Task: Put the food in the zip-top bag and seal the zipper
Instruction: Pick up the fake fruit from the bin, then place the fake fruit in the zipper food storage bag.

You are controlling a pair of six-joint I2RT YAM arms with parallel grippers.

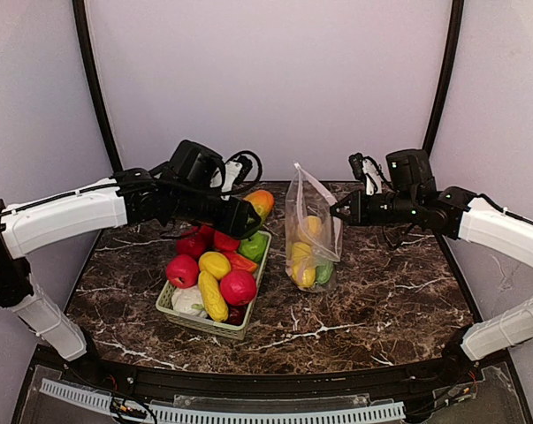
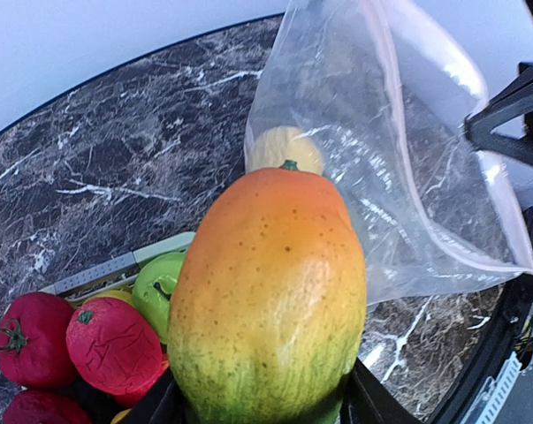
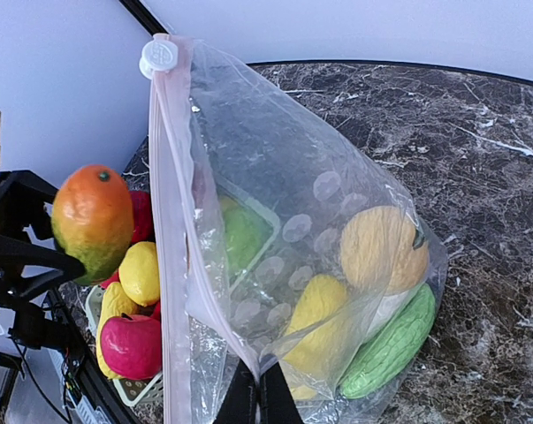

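Observation:
My left gripper (image 1: 248, 215) is shut on an orange, yellow and green toy mango (image 1: 261, 202), held above the far end of the basket and left of the bag; the mango fills the left wrist view (image 2: 270, 291). The clear dotted zip-top bag (image 1: 312, 231) stands upright with its mouth open. My right gripper (image 1: 338, 210) is shut on the bag's edge (image 3: 248, 353) just below the mouth. The pink zipper (image 3: 169, 221) runs up to a white slider (image 3: 158, 55). Inside the bag lie a tan fruit (image 3: 381, 247), a yellow one (image 3: 315, 318) and a green one (image 3: 394, 340).
A pale green slatted basket (image 1: 171, 308) at the centre left holds several red, yellow, green and white toy fruits (image 1: 215, 265). The dark marble table (image 1: 390, 300) ends in a black rim at the front. Cables hang behind both wrists.

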